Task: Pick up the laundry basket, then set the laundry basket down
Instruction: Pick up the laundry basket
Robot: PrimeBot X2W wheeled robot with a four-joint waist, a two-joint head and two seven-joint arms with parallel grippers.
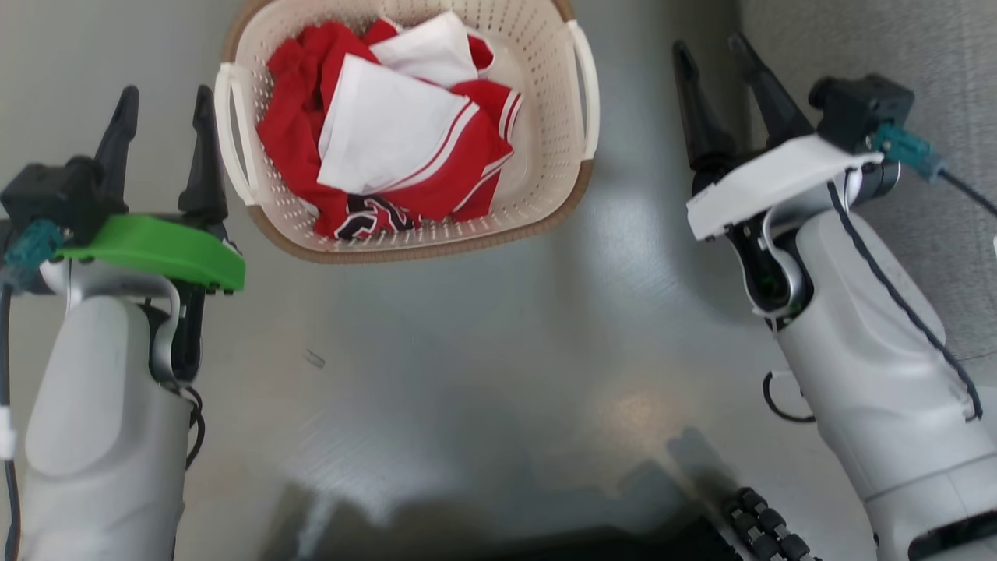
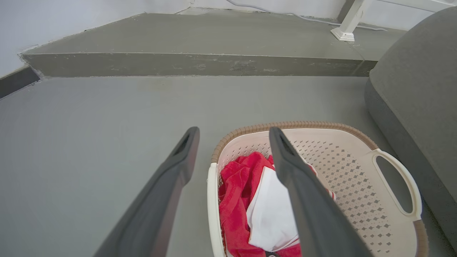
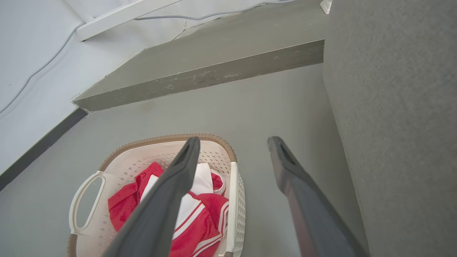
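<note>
The cream perforated laundry basket (image 1: 545,132) with a brown rim stands on the grey floor at the top middle of the head view, holding red and white clothes (image 1: 389,132). My left gripper (image 1: 162,113) hangs open just left of the basket's white left handle (image 1: 227,132), touching nothing. In the left wrist view the left gripper (image 2: 232,137) has the basket beyond its open fingers. My right gripper (image 1: 713,58) is open too, off to the right of the right handle (image 1: 588,86). The right wrist view has the right gripper (image 3: 234,142) over the basket (image 3: 150,159) edge and floor.
A grey cushioned seat (image 2: 421,82) stands close on the basket's right side, also the grey seat (image 3: 392,107) beside my right gripper. A raised grey step (image 2: 200,64) and white wall lie beyond the basket. Open floor (image 1: 467,351) spreads between my arms.
</note>
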